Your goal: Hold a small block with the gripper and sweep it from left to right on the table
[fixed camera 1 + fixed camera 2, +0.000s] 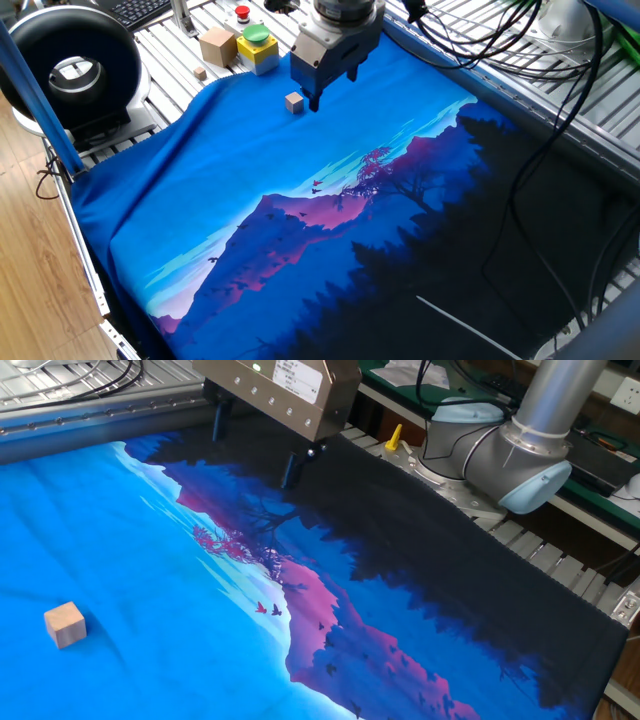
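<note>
The small block (293, 101), a tiny light-tan wooden cube, lies on the blue cloth of the table (250, 180) near its far edge. It also shows in the other fixed view (65, 624), resting alone on the cloth. The gripper (315, 98) hangs just to the right of the block, high above the cloth, apart from the block. In the other fixed view the gripper (254, 448) has its two black fingers (291, 469) spread wide with nothing between them. It is open and empty.
A larger tan box (217, 45), a yellow box with a green button (258, 46) and a red button (241, 14) stand on the metal slats behind the block. A black round device (70, 65) sits at the left. Black cables (530, 150) hang over the right side.
</note>
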`<move>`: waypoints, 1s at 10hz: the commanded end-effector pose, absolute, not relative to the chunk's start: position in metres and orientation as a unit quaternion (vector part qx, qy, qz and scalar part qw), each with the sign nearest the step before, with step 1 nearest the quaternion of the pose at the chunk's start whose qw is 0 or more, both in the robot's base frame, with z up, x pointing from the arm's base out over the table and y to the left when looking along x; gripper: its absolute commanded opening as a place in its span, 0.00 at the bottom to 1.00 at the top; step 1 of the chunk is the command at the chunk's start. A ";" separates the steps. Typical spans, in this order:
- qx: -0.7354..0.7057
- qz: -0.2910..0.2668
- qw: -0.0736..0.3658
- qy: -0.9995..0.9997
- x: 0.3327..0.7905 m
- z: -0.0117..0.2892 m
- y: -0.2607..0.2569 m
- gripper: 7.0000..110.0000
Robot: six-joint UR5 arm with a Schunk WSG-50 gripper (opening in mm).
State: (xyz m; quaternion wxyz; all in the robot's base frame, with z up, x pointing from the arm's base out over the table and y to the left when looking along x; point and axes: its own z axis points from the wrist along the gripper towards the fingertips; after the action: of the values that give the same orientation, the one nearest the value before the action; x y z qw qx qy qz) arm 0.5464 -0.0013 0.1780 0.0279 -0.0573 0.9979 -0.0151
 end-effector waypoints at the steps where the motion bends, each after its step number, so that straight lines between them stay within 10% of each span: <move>1: -0.058 -0.009 0.030 0.998 0.549 0.179 -0.003 0.57; 5: -0.051 -0.024 0.040 0.998 0.556 0.178 -0.013 0.57; 6: -0.046 -0.025 0.044 0.998 0.560 0.176 -0.015 0.15; 10: 0.013 -0.016 0.054 0.998 0.586 0.165 -0.012 0.15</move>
State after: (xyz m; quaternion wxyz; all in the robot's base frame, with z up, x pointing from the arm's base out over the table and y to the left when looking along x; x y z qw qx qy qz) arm 0.5726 -0.0151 0.1682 0.0479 -0.0245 0.9983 -0.0224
